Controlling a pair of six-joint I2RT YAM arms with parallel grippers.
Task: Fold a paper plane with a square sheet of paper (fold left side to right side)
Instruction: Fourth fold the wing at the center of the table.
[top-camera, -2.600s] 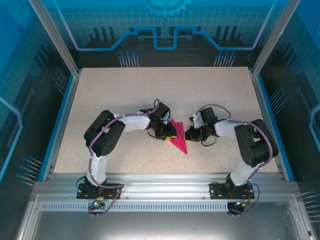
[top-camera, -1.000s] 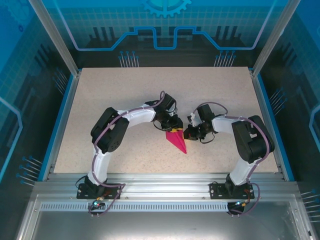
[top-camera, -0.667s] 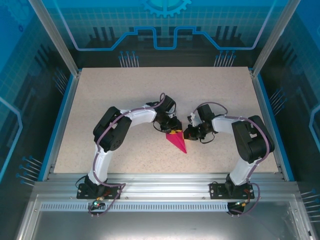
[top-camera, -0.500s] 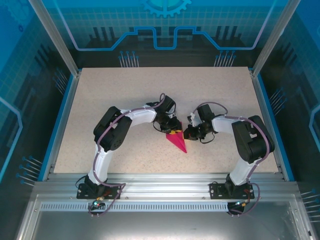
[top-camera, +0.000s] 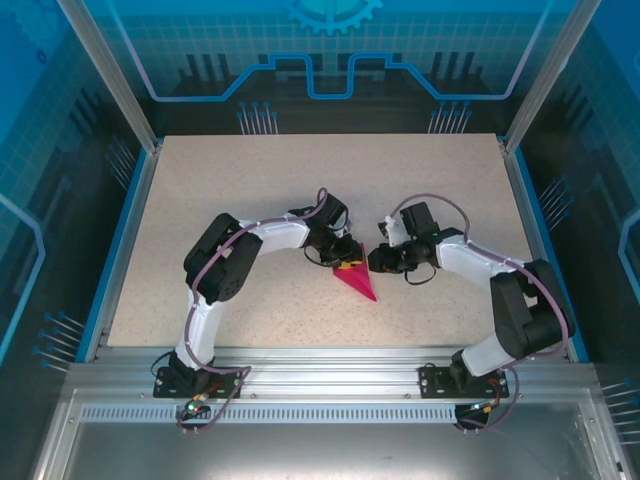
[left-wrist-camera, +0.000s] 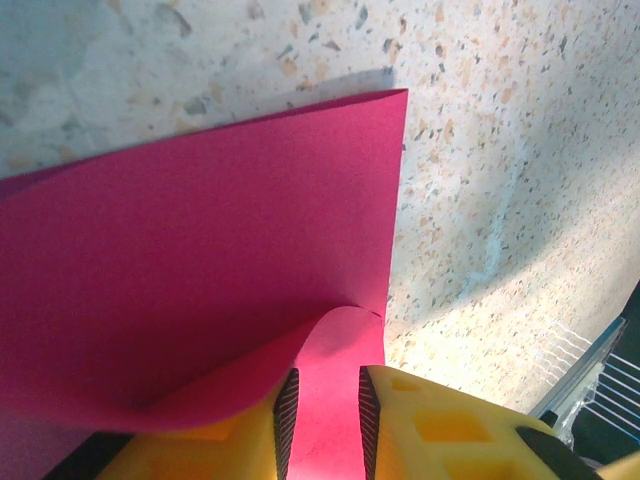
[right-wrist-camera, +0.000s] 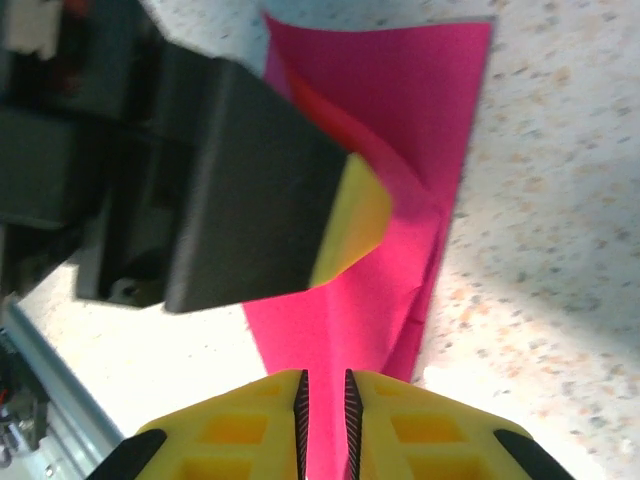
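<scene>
On the speckled table (top-camera: 200, 200), near the middle, the left gripper (top-camera: 341, 256) is pressing down on the wide far end of the pink paper (top-camera: 357, 284). Its yellow fingers (left-wrist-camera: 287, 415) are standing a little way apart, and a curled flap (left-wrist-camera: 335, 345) of the paper is poking up into the gap. I think it is sitting there to keep the paper from sliding, not to squeeze it hard. The paper is lying flat between the two grippers, folded into a long pointed shape with its tip aiming at the near edge. It is looking like a plane that is only half made. The right gripper (top-camera: 377, 262) is rising just beside the paper's right edge. Its fingers are open only a crack and are holding nothing. I think it is lifting so it can push the next fold flat.
</scene>
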